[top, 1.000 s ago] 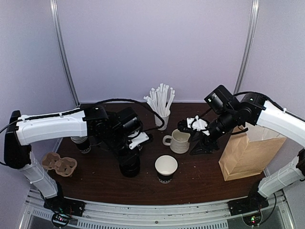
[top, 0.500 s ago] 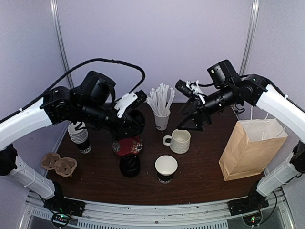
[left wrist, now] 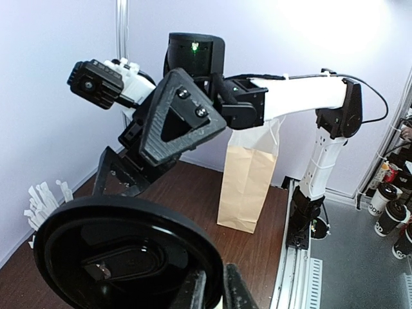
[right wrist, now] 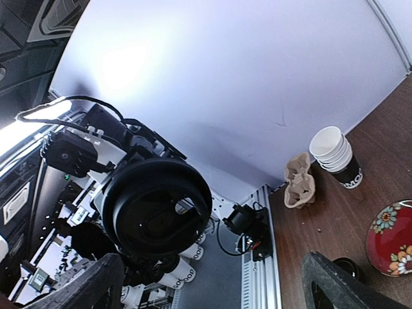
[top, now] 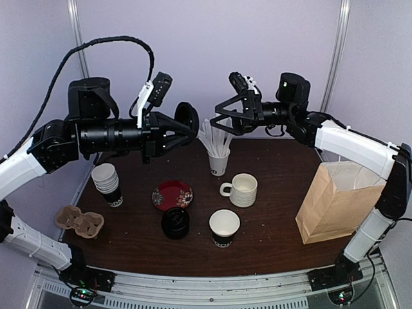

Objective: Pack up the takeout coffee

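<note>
One white paper cup with a black lower band (top: 224, 226) stands open, without a lid, at the front middle of the table. My left gripper (top: 185, 122) is raised high above the table and shut on the rim of a black plastic lid (top: 188, 118), which fills the lower left of the left wrist view (left wrist: 129, 257). My right gripper (top: 225, 120) is open and empty, raised at the same height and facing the lid from the right. The lid shows head-on in the right wrist view (right wrist: 158, 209).
A stack of black lids (top: 175, 223), a red plate (top: 172, 194), a stack of paper cups (top: 106, 183) and a cardboard carrier (top: 80, 221) sit on the left. A ribbed mug (top: 243, 190), a cup of straws (top: 217, 153) and an open paper bag (top: 335, 203) stand to the right.
Both arms rose from the table. My left gripper came up from the lid stack holding a lid and turned rightward. My right gripper lifted from beside the mug and turned to face it.
</note>
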{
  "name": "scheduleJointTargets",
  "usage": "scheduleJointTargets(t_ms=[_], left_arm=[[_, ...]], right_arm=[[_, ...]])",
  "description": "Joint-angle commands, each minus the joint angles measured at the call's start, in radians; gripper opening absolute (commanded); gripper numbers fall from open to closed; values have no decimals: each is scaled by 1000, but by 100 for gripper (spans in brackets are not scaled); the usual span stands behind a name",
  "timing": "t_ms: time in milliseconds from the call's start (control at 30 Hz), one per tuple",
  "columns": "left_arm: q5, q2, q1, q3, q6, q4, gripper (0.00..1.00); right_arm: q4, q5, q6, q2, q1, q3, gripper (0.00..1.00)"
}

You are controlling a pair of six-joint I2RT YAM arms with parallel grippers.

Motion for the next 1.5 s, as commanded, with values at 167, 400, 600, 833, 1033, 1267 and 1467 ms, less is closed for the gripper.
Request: scheduleJointTargets(t_ms=[167,400,600,833,1033,1267,1467], left_arm=[[47,19,3,-10,22,112,10],[48,25,3,-11,26,126,11],[85,35,3,-7,20,139,11],[96,26,3,-11,14,155,11],[103,25,2,-14,11,161,12],[115,29,3,-14,8,161,12],[94,33,3,-16,9,146,20]], right_arm=[[313,-90,259,9,76,-13,99],[359,-105,287,12,106,-25,99],[354,-97,293,33,110,-10,98],[362,-93,304,50,118,-21,96],[380,-91,322,60,126,-23,91],[437,-91,364,76,130,-26,81],[458,-96,371,80,130,-26,73]])
